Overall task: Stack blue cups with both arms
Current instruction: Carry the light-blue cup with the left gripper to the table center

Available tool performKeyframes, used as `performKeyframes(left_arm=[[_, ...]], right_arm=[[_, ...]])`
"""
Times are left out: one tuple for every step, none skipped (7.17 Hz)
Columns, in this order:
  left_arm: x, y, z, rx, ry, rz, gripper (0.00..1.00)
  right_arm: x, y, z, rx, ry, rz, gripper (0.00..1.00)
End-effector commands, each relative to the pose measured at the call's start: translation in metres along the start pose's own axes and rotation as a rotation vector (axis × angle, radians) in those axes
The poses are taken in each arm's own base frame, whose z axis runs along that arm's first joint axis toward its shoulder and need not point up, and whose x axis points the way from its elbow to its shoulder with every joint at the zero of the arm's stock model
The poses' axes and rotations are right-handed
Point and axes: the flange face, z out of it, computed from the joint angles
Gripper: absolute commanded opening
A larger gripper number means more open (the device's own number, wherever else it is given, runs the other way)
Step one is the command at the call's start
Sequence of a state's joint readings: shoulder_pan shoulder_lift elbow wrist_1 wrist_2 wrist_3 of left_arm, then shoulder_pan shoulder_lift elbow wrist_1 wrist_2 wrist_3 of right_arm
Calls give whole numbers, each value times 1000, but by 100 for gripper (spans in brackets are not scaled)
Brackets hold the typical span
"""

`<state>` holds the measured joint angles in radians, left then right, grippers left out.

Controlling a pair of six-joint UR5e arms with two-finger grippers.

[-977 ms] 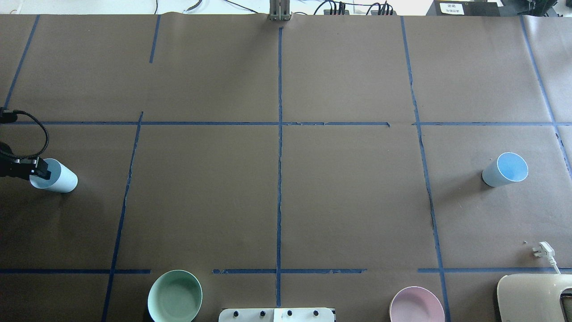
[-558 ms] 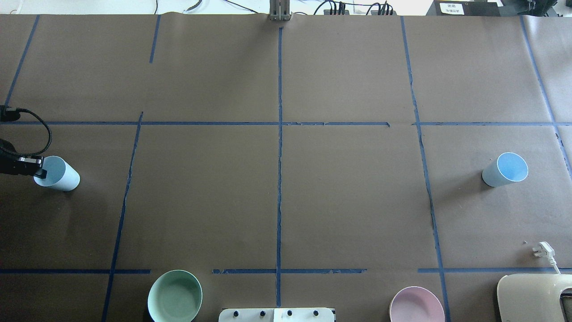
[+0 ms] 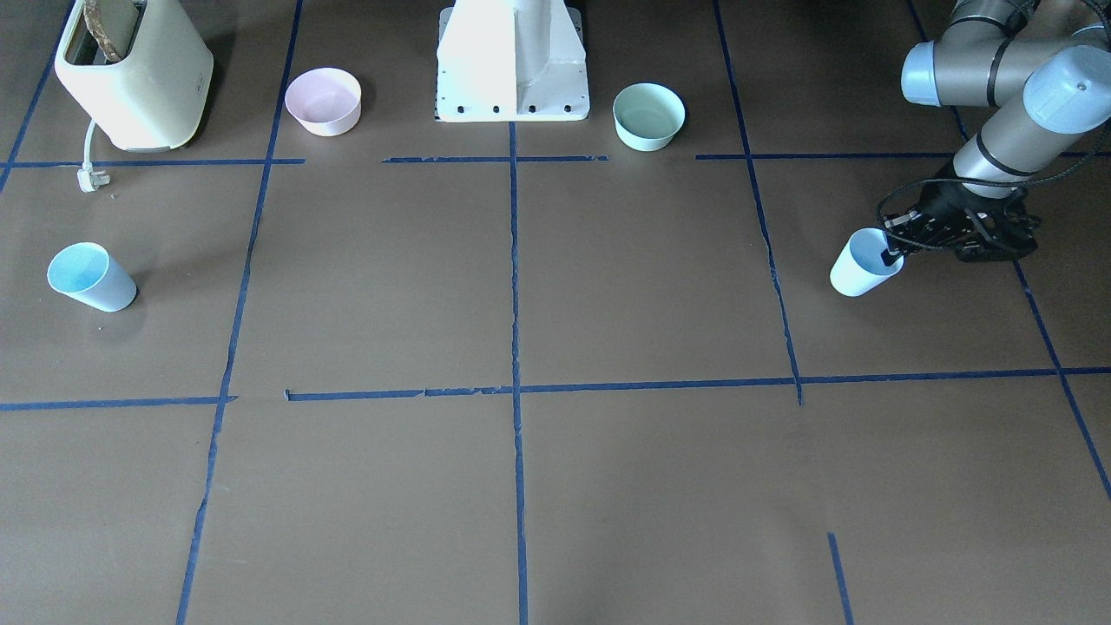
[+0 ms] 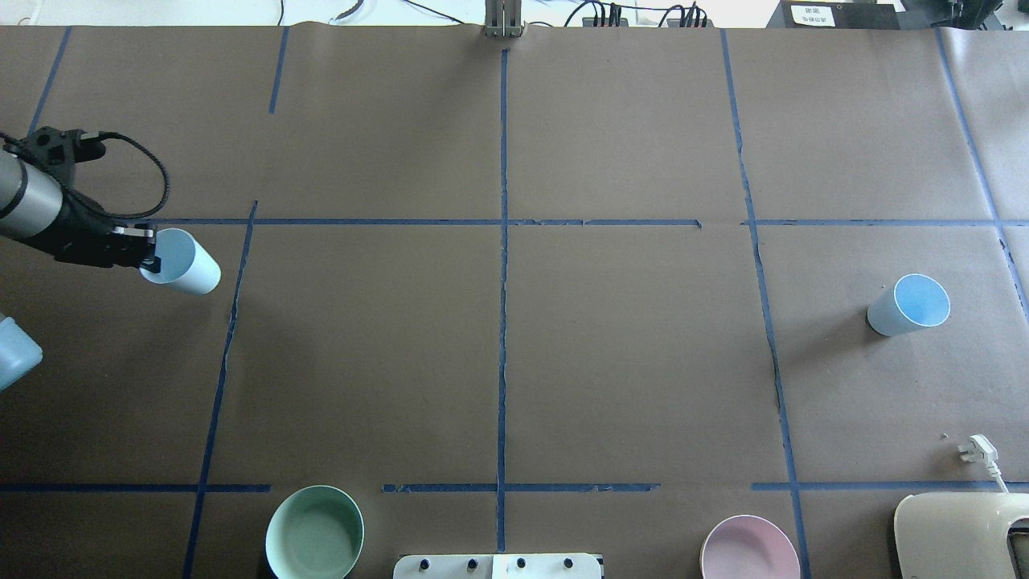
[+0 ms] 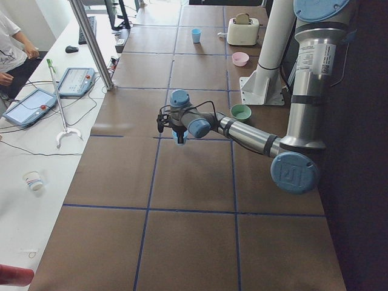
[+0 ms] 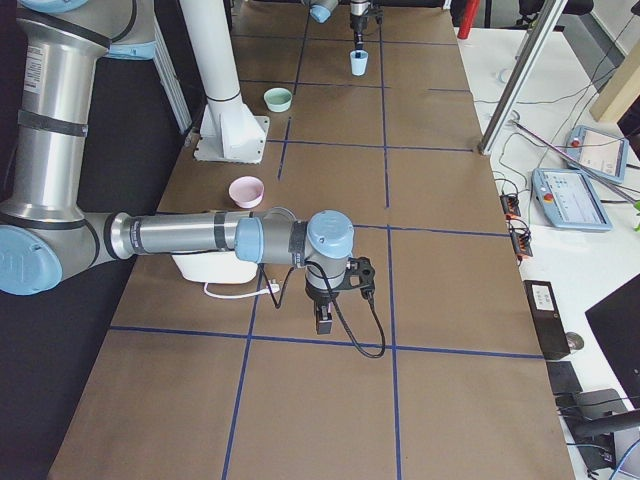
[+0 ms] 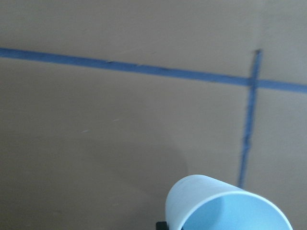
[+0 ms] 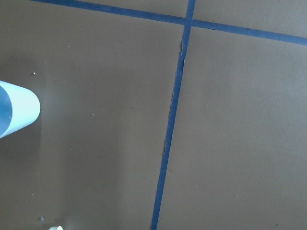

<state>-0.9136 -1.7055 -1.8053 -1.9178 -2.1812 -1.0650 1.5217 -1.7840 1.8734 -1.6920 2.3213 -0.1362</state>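
My left gripper [image 4: 150, 256] is shut on the rim of a pale blue cup [image 4: 182, 263], one finger inside it. It holds the cup upright, a little above the table's left side. The gripper [image 3: 894, 253] and cup [image 3: 862, 265] also show in the front view, and the cup in the left wrist view [image 7: 225, 208]. The second blue cup [image 4: 908, 305] stands upright on the right side, also seen in the front view [image 3: 87, 276] and at the right wrist view's left edge [image 8: 14, 115]. My right gripper [image 6: 323, 320] points down near it. I cannot tell whether it is open.
A mint-green bowl [image 4: 315, 532] and a pink bowl [image 4: 749, 548] stand by the white pedestal [image 3: 512, 61]. A cream toaster [image 3: 130, 74] with a loose white plug [image 4: 977, 450] sits at the near right corner. A person [image 5: 12, 48] sits beyond the table's far edge.
My left gripper has carried its blue cup to the right and farther from the robot, off the spot where it stood. The right-side cup has not moved.
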Motion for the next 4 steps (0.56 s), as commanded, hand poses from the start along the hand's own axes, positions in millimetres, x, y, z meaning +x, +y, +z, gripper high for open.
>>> performKeyframes(left_arm=[[137, 25, 18, -11, -5, -47, 0], [205, 46, 21, -36, -57, -82, 0], [273, 76, 27, -31, -62, -85, 0], [314, 83, 27, -33, -33, -128, 0]], right_arm=[[-2, -1, -1, 4, -4, -2, 100], [-2, 0, -1, 3, -7, -2, 100], [-2, 0, -1, 3, -7, -1, 100], [-2, 0, -1, 3, -8, -2, 100]])
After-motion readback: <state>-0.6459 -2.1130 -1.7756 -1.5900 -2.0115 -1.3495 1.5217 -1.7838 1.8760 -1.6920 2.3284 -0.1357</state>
